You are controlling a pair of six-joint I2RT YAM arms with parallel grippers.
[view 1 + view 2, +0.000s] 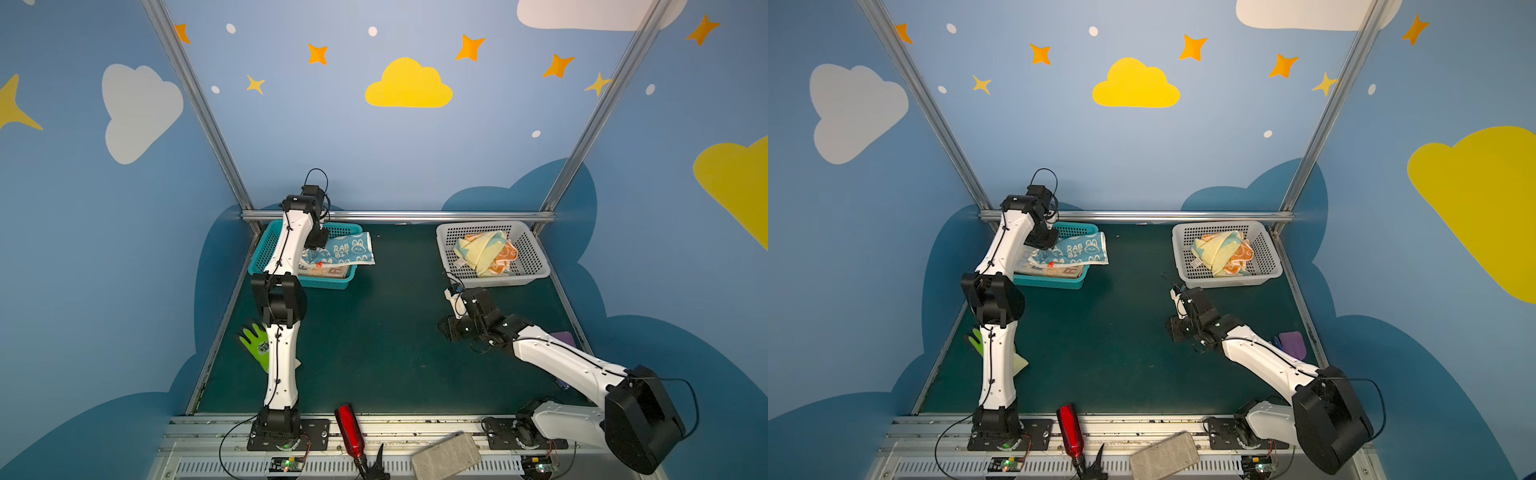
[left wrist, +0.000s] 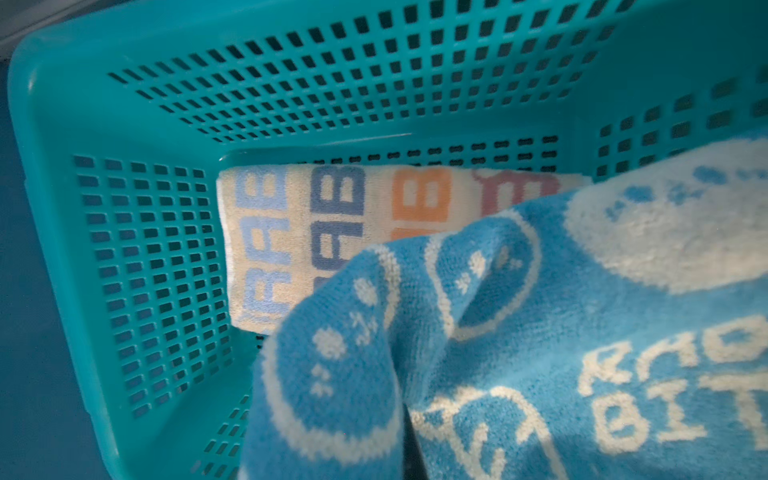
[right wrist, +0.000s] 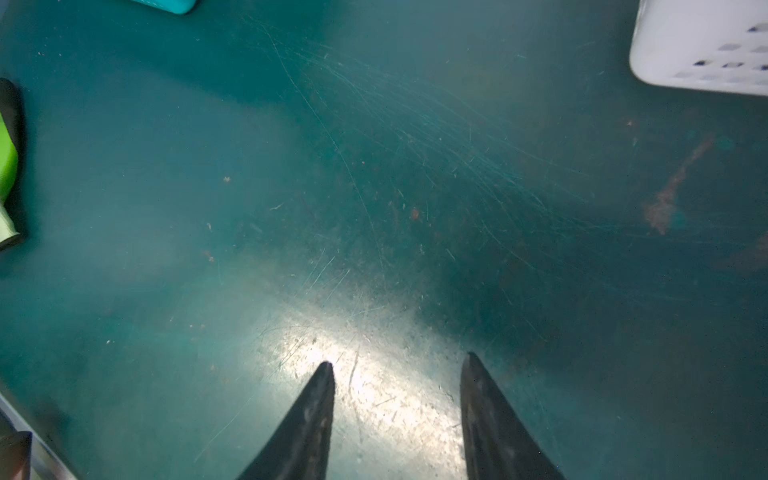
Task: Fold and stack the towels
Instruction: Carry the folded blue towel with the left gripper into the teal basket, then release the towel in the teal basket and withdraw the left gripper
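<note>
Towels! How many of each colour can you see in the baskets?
Blue towel: 1
Cream towel: 1
Yellow towel: 1
Orange towel: 1
Total: 4

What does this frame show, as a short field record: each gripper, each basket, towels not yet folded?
left gripper: shut, apparently pinching the blue towel; fingers hidden by cloth
right gripper: open, over bare table, holding nothing
teal basket: folded cream towel at the bottom, blue towel above it, draping over the rim
white basket: yellow towel and orange towel, crumpled together
stray: green glove beside the left arm
</note>
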